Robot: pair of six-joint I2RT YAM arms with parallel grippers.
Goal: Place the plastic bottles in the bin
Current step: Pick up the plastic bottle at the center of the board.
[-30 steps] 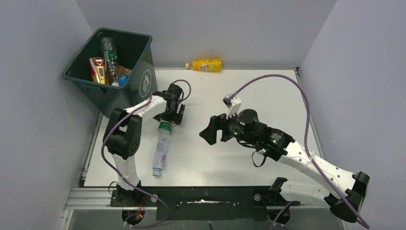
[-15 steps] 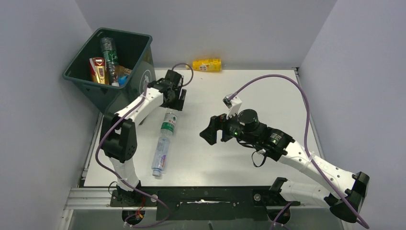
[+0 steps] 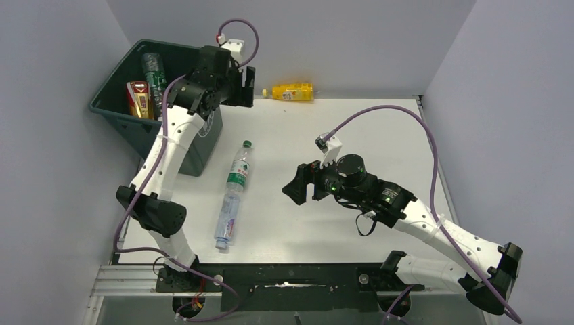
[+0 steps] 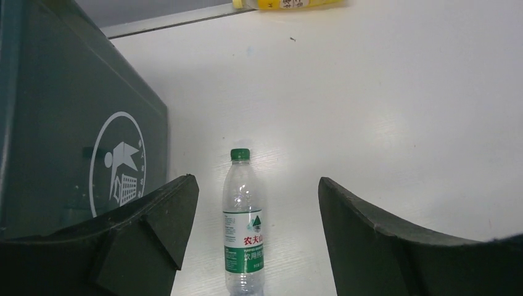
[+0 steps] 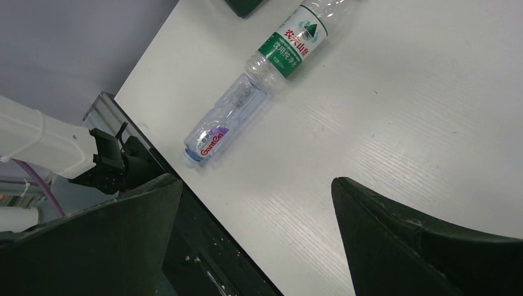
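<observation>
The dark green bin (image 3: 196,139) stands at the far left with several bottles inside, among them a red-gold one (image 3: 138,97). A clear bottle with a green label (image 3: 238,169) lies on the table, and end to end with it a clear bottle with a blue cap (image 3: 227,220). A yellow bottle (image 3: 292,91) lies at the back wall. My left gripper (image 3: 242,91) is open and empty, raised beside the bin's right rim, above the green-label bottle (image 4: 245,228). My right gripper (image 3: 296,184) is open and empty over the table's middle, right of both bottles (image 5: 293,40).
The bin's logo wall (image 4: 74,135) fills the left of the left wrist view, and the yellow bottle (image 4: 290,4) shows at its top edge. The table's near edge and the black rail (image 5: 203,246) show at the lower left of the right wrist view. The blue-cap bottle (image 5: 216,132) lies near that edge.
My left gripper rose from the green-label bottle up and back to the bin's rim. The bottle stays on the table. The right arm has not moved.
</observation>
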